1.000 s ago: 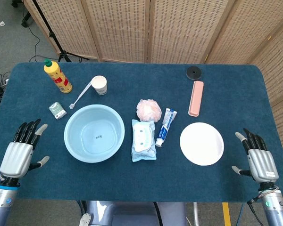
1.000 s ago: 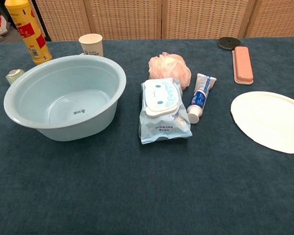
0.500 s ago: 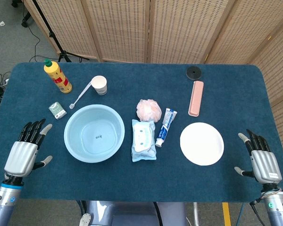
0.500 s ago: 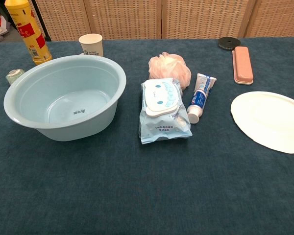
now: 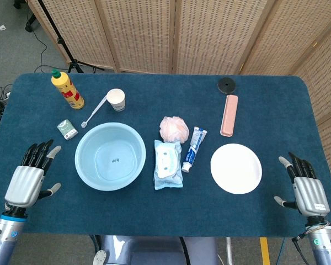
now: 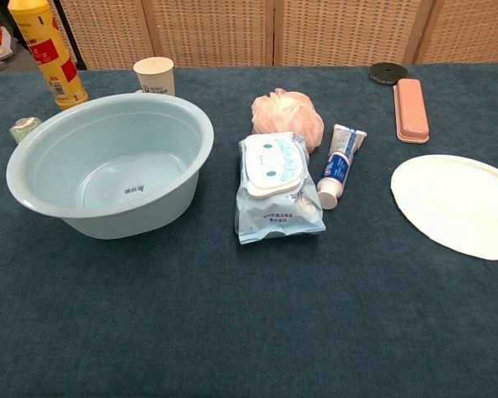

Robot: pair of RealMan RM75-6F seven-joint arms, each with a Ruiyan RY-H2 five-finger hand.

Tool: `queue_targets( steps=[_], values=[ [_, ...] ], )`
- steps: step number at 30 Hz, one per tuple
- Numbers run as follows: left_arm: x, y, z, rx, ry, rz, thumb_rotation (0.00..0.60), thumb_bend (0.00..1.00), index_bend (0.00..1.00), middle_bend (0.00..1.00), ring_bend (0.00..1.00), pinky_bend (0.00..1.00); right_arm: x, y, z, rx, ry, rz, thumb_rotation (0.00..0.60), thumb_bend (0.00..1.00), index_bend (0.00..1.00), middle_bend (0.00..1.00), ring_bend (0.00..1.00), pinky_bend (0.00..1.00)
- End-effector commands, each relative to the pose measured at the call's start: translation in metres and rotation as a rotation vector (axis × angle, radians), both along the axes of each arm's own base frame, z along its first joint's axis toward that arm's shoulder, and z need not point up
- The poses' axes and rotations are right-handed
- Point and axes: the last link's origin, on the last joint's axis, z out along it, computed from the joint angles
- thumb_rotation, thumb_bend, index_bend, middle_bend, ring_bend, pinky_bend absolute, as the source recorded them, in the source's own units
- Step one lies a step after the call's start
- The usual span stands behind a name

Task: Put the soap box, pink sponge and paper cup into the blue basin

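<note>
Wipes (image 5: 168,171), toothpaste (image 5: 193,148) and plate (image 5: 236,168) right of empty basin (image 5: 84,167); left hand (image 5: 27,180) and right hand (image 5: 307,189) spread, holding nothing

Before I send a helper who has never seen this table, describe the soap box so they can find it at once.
Start at the blue basin on the left half of the table. Look just beyond its far-left rim, toward the yellow bottle: the soap box lies flat between them. It is the small pale-green pack, lower than the upright paper cup.
</note>
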Motion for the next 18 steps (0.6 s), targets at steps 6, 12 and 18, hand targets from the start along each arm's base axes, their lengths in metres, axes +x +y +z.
queue_targets(
  steps=[6, 12, 18],
  values=[
    [-0.0025, 0.0004, 0.0012, 0.006, 0.002, 0.012, 0.600, 0.14, 0.11, 0.00, 0.00, 0.02, 0.0012, -0.0011, -0.0023, 0.010, 0.000, 0.004, 0.600, 0.03, 0.10, 0.00, 0.00, 0.01],
    [-0.0018, 0.0004, -0.0004, -0.004, 0.002, 0.011, 0.600, 0.14, 0.11, 0.00, 0.00, 0.02, 0.0018, -0.0011, -0.0023, 0.010, -0.002, 0.004, 0.600, 0.03, 0.10, 0.00, 0.00, 0.01],
    [0.0040, 0.0066, -0.0015, -0.022, -0.004, 0.007, 0.600, 0.14, 0.11, 0.00, 0.00, 0.02, 0.0008, -0.0012, -0.0025, 0.014, -0.008, -0.004, 0.600, 0.03, 0.10, 0.00, 0.00, 0.01]
  ],
)
